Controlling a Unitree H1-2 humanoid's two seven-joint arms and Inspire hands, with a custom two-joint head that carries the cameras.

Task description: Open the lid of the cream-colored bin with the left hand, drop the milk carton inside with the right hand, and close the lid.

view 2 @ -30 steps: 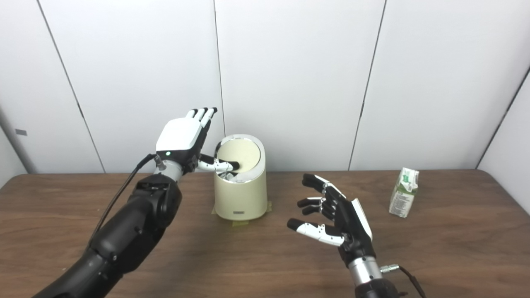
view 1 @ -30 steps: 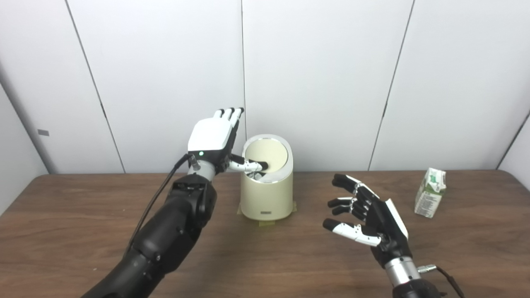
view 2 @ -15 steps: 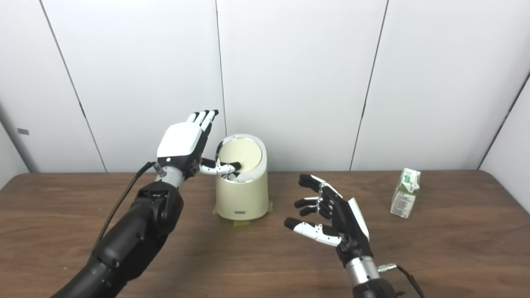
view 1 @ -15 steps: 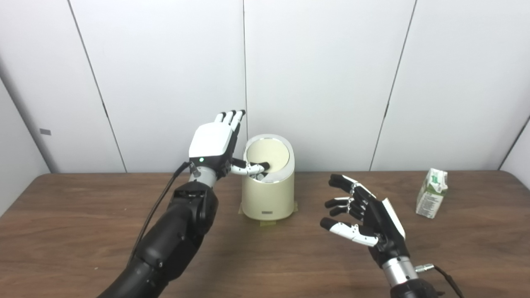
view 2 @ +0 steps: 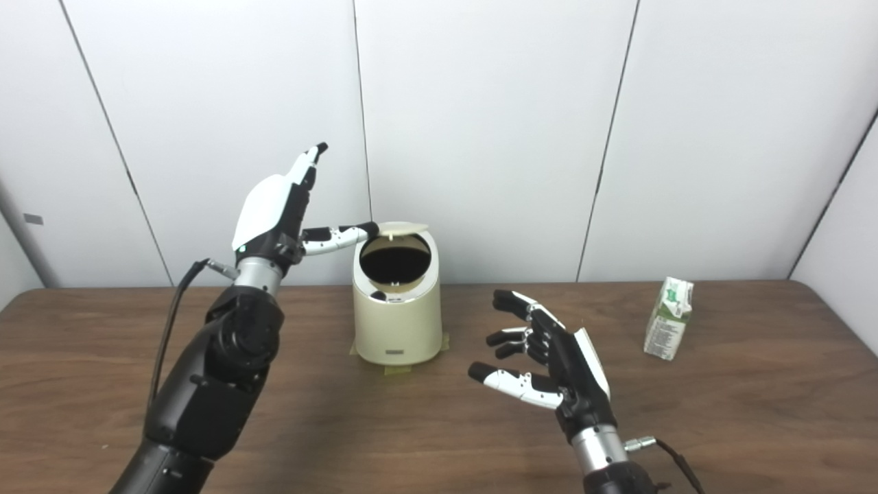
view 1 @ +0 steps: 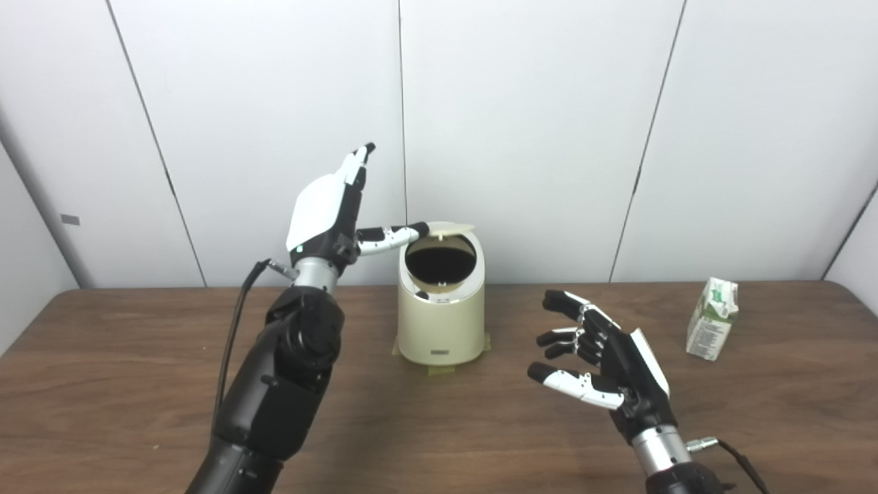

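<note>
Lid point(view 1: 444, 228) now raised flat by open left hand point(view 1: 328, 214), right hand point(view 1: 607, 357) open, carton point(view 1: 714, 319) upright

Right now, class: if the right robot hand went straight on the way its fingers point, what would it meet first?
Likely the cream-colored cylindrical bin; the right robot hand points left and away toward it, though depth is unclear.

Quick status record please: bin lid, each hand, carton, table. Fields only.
lid: raised, roughly level above the dark opening
bin: cream, upright, taped to the table
left hand: open, thumb tip under the lid edge, propping it
right hand: open, empty, above the table right of the bin
milk carton: upright, far right, untouched
</note>
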